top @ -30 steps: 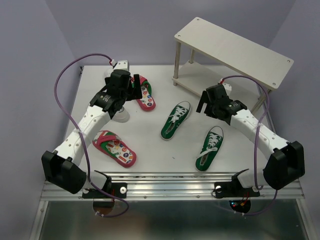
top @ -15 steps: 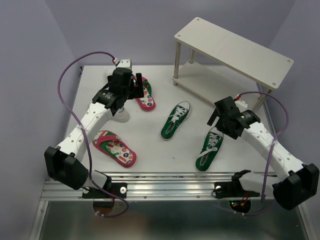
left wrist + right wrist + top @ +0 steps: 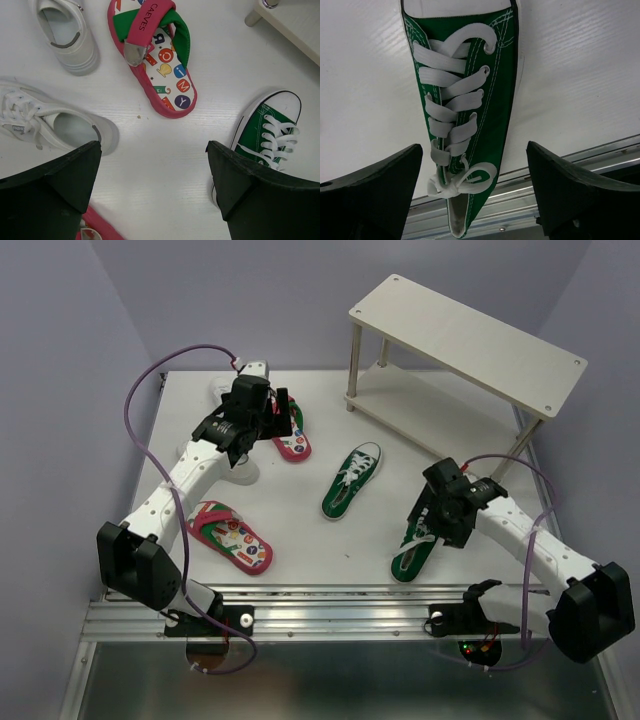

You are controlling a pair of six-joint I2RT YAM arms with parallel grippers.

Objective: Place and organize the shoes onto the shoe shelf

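Right tool drops from beside the shoe shelf to hover open, empty, over the near green sneaker on the table. Left tool, also open and empty, edges back above the far flip-flop.

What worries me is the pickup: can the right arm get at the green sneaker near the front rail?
Probably yes: the right gripper hovers open over the green sneaker, jaws either side of its laces, nothing between.
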